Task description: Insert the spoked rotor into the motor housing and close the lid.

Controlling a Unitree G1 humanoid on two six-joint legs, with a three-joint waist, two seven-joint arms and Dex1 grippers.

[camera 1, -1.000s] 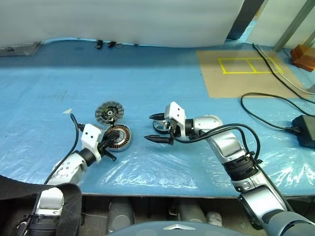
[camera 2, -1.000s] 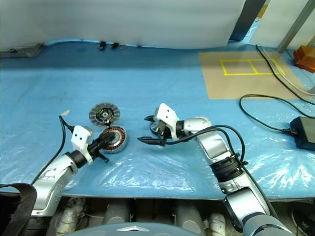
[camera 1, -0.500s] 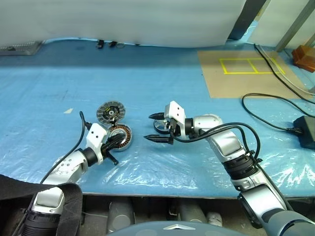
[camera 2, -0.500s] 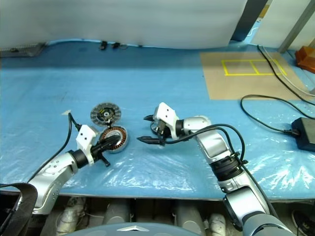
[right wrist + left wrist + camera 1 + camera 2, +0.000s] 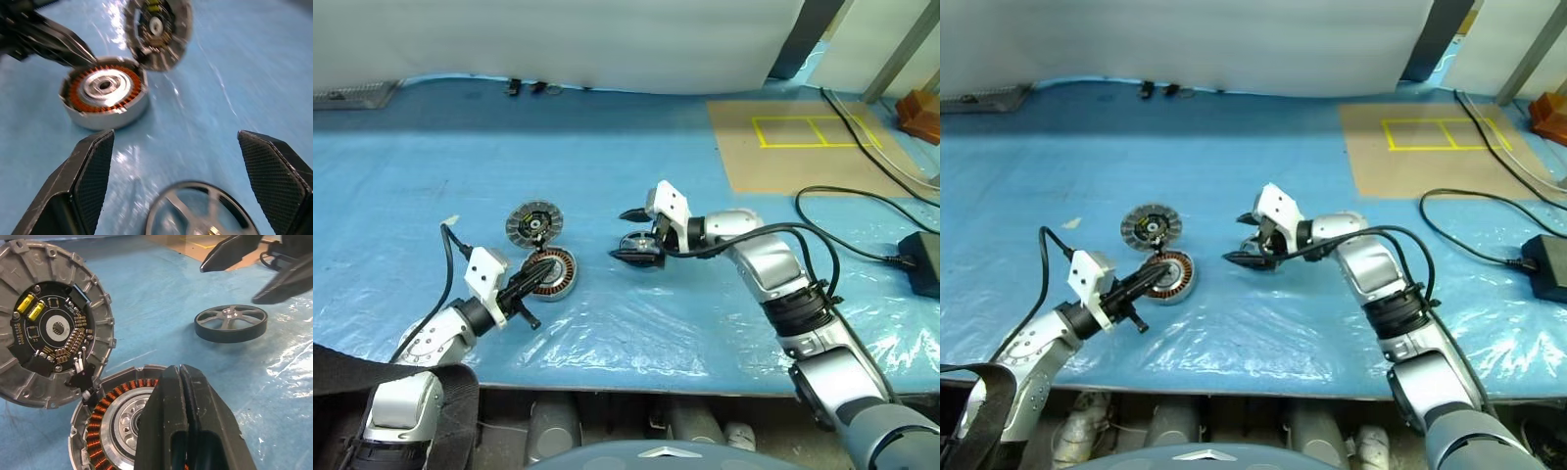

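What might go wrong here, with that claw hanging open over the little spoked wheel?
The right gripper is open above the spoked rotor, which lies flat on slick plastic sheeting; closing off-centre might push it away instead of gripping it. The lid stands tilted open on the motor housing's edge, so a rotor brought in low may knock it. The shut left gripper is above the housing and could get in the way.

**Blue sheeting under a white backdrop**

A wide work surface (image 5: 607,166) is covered in blue sheeting with crinkled clear plastic along its near edge. A white screen (image 5: 558,39) closes off the back. To the right lies a brown cardboard panel (image 5: 793,147) marked with yellow tape rectangles (image 5: 800,131). Black cables (image 5: 847,230) trail across toward a black box (image 5: 922,260).
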